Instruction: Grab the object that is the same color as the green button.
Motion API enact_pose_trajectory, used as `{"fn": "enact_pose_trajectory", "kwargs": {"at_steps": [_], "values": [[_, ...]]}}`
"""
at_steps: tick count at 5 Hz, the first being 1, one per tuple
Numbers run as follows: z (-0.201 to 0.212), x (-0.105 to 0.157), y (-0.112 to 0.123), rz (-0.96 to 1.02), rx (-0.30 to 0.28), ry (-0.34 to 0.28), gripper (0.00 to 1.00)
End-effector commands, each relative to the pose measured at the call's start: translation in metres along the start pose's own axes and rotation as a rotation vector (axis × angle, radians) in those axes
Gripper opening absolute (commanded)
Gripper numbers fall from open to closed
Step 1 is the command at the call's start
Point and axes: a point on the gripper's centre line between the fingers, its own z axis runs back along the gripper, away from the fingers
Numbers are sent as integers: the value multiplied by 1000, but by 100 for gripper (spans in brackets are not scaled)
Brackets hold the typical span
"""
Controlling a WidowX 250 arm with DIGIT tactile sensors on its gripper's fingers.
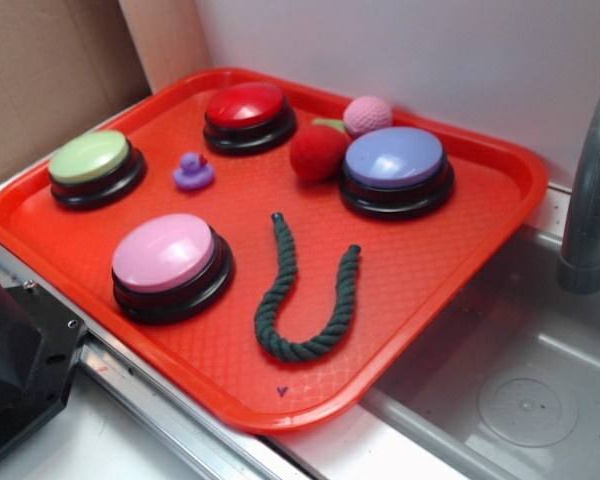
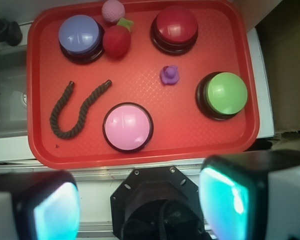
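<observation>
My gripper point(image 2: 140, 205) wide open, holding nothing, at bottom of wrist frame. Green rope point(image 1: 302, 296) lies U-shaped on red tray point(image 1: 420, 270), lower centre; green button point(image 1: 92, 160) far left.

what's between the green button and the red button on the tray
A small purple duck sits between the green button and the red button, touching neither; both views show it.

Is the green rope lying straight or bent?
Bent. The rope lies flat in a U on the tray, both cut ends pointing toward the buttons.
</observation>
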Motion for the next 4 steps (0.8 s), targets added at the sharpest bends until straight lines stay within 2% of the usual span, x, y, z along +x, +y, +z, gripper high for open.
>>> {"fn": "enact_pose_trajectory", "kwargs": {"at_steps": [1, 2, 3, 4], "values": [[0, 0, 0, 0, 0, 0, 100], [-48, 6, -41, -255, 39, 68, 100], [-84, 3, -60, -483, 32, 128, 100], [-113, -1, -71, -618, 52, 162, 100]]}}
